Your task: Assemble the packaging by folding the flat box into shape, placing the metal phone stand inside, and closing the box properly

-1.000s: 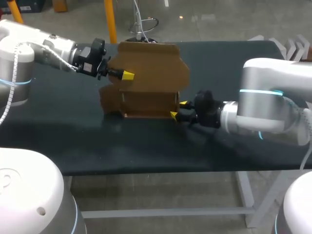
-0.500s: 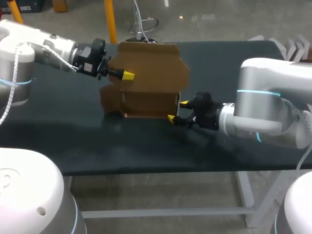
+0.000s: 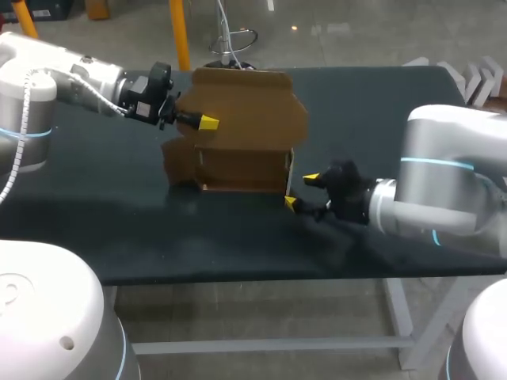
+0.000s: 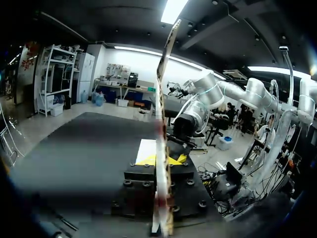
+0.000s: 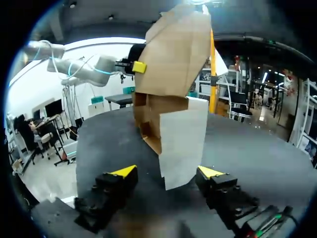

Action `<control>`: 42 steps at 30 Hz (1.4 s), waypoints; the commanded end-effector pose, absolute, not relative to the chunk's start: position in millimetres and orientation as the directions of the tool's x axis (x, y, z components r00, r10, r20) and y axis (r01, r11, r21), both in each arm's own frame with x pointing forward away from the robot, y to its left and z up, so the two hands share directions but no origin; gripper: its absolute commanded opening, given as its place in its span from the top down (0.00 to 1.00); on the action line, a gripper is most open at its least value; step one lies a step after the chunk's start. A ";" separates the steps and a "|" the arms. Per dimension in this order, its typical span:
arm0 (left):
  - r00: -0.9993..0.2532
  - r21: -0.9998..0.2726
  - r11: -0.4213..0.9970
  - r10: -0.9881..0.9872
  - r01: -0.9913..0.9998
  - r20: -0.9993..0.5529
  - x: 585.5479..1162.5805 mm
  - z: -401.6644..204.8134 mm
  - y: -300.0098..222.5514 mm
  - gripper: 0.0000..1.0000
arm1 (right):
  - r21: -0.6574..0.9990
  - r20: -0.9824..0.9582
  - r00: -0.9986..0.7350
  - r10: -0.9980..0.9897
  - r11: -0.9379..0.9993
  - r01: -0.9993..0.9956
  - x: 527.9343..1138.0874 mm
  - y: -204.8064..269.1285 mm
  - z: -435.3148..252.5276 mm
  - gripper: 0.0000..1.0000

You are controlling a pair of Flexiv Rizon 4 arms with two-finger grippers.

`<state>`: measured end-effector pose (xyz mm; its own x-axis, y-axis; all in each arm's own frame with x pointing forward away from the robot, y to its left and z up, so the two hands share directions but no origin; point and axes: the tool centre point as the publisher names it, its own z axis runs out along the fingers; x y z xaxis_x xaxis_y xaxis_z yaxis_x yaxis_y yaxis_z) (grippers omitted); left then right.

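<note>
Left gripper [image 3: 207,121] clamps the raised lid of the cardboard box [image 3: 242,162] on the table [image 3: 95,214]; right gripper [image 3: 301,190] gapes just beside its side flap, contents unseen.

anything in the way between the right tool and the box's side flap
Nothing visible. The right tool is open, and the side flap of the box lies straight ahead of its fingers, with only bare table in between.

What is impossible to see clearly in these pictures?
- No view shows the phone stand.
- Head view: far finger of the left gripper is behind the box flap.
- Right wrist view: a pale flap covers the box opening.
</note>
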<state>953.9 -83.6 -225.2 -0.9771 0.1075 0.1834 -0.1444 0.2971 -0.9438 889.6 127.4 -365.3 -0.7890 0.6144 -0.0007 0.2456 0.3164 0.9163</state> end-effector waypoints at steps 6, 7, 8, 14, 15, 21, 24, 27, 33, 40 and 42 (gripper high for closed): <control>-0.977 -0.943 0.299 0.109 -0.145 0.184 953.6 -227.0 -83.8 1.00 | 0.929 0.014 -0.845 0.534 0.306 0.209 868.1 99.3 -359.8 0.16; -0.977 -0.943 0.299 0.109 -0.145 0.184 953.6 -227.0 -83.8 1.00 | 0.929 0.015 -0.851 0.525 0.307 0.207 866.1 97.7 -359.3 0.16; -0.977 -0.943 0.299 0.109 -0.145 0.184 953.6 -227.0 -83.8 1.00 | 0.930 0.020 -0.859 0.511 0.306 0.204 864.4 95.9 -358.7 0.15; -0.977 -0.943 0.299 0.109 -0.145 0.184 953.6 -227.0 -83.8 1.00 | 0.925 0.015 -0.888 0.459 0.330 0.186 864.4 81.0 -353.8 0.16; -0.977 -0.943 0.299 0.109 -0.145 0.184 953.6 -227.0 -83.8 1.00 | 0.923 0.011 -0.894 0.448 0.339 0.181 865.2 79.2 -353.2 0.17; -0.977 -0.943 0.299 0.109 -0.145 0.184 953.6 -227.0 -83.8 1.00 | 0.917 0.002 -0.914 0.406 0.364 0.164 874.6 74.3 -353.0 0.36; -0.977 -0.943 0.299 0.109 -0.145 0.184 953.6 -227.0 -83.8 1.00 | 0.914 0.003 -0.926 0.379 0.375 0.157 882.3 75.5 -355.0 0.42; -0.977 -0.943 0.299 0.109 -0.145 0.184 953.6 -227.0 -83.8 1.00 | 0.912 0.002 -0.935 0.354 0.382 0.147 889.4 78.5 -356.5 0.40; -0.977 -0.943 0.299 0.109 -0.145 0.184 953.6 -227.0 -83.8 1.00 | 0.910 -0.013 -0.949 0.315 0.398 0.119 902.4 87.6 -357.5 0.40; -0.977 -0.943 0.299 0.109 -0.145 0.184 953.6 -227.0 -83.8 1.00 | 0.910 -0.039 -0.958 0.283 0.406 0.083 917.1 105.1 -363.3 0.39; -0.977 -0.943 0.299 0.109 -0.145 0.184 953.6 -227.0 -83.8 1.00 | 0.909 -0.042 -0.960 0.277 0.409 0.078 919.9 109.4 -364.6 0.41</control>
<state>953.9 -83.6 -225.2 -0.9771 0.1075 0.1834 -0.1444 0.2971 -0.9438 910.4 101.9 -358.4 -0.9535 0.2968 -0.0518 0.0781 0.4094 0.9090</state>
